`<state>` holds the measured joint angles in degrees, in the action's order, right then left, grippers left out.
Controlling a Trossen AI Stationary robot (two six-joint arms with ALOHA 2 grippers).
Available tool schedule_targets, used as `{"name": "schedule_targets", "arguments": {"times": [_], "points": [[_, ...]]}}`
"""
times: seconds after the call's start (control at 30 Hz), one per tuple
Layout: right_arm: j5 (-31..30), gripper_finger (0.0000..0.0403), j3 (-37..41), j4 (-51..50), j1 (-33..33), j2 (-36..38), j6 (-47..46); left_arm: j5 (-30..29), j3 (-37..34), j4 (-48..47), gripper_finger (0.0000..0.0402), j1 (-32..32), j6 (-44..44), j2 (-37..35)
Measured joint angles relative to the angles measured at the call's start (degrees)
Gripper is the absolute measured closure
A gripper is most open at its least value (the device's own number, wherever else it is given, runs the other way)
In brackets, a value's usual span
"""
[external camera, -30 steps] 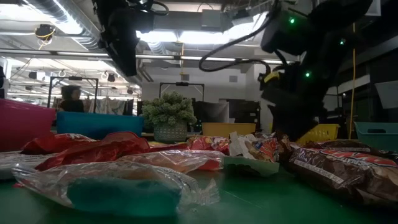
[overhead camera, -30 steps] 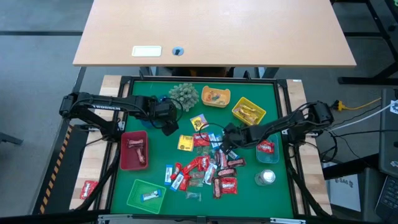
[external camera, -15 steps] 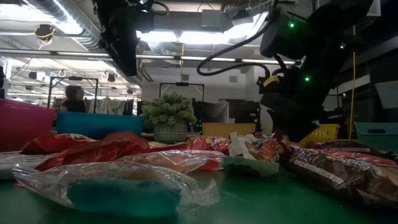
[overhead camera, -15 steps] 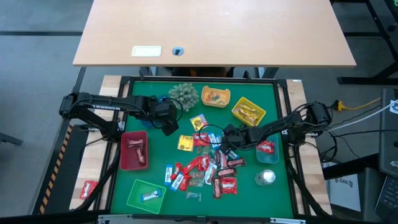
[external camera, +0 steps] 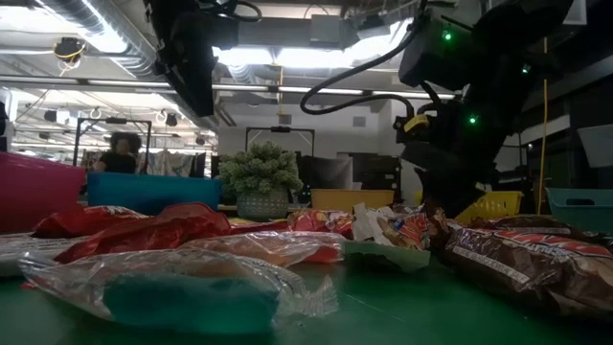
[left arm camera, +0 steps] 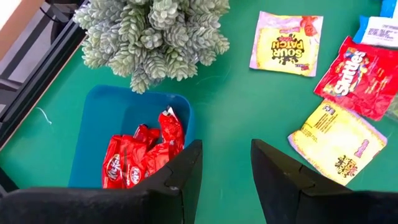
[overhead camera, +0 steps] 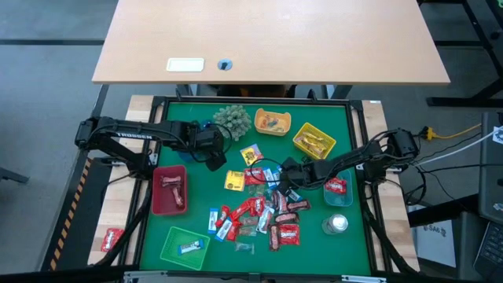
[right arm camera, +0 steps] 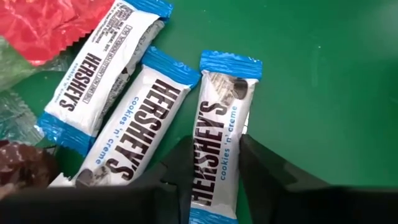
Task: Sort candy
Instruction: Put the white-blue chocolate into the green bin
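- Leftmost, the left gripper (overhead camera: 214, 163) hung above the green mat (overhead camera: 338, 126), its two dark fingers (left arm camera: 180, 180) parted by a narrow gap and holding nothing.
- Just ahead of those fingers sat a blue plastic tray (left arm camera: 106, 134) with red wrapped sweets (left arm camera: 140, 155) inside; a spiky grey-green plant ball (left arm camera: 155, 34) stood beyond the tray.
- Off to the fingers' other side lay a yellow Sour Patch packet (left arm camera: 286, 42), a red Skittles packet (left arm camera: 357, 74) and a second yellow Sour Patch packet (left arm camera: 339, 140), all flat on the mat and clear of the fingers.
- Further right, the main heap of candy (overhead camera: 263, 208) lay spread on the mat between the two arms.
- Rightmost, the right gripper (overhead camera: 284, 170) was down at the heap's edge, its fingers (right arm camera: 180, 168) closed to a narrow gap around the lower end of a blue-and-white Hershey's cookies-and-creme bar (right arm camera: 221, 124), one finger against each long side.
- Two more Hershey's bars of the same kind (right arm camera: 134, 130) lay side by side next to the gripped one, outside the fingers, with a red wrapper (right arm camera: 50, 25) beyond them.
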<state>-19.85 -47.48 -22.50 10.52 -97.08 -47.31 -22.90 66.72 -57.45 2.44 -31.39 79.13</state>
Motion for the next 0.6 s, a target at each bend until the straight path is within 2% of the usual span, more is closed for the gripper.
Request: {"name": "schedule_targets", "arguments": {"times": [0.43,0.6], "points": [[2.14,0.0294,-5.42,-1.30,-0.11,0.36,11.39,0.02,0.00,0.66,0.0279,-0.02,2.07,-0.02],[3.47,0.0294,-8.75,-1.73,-0.37,0.44,17.51,0.02,0.02,0.47,0.0279,-0.04,8.63,0.00]]}}
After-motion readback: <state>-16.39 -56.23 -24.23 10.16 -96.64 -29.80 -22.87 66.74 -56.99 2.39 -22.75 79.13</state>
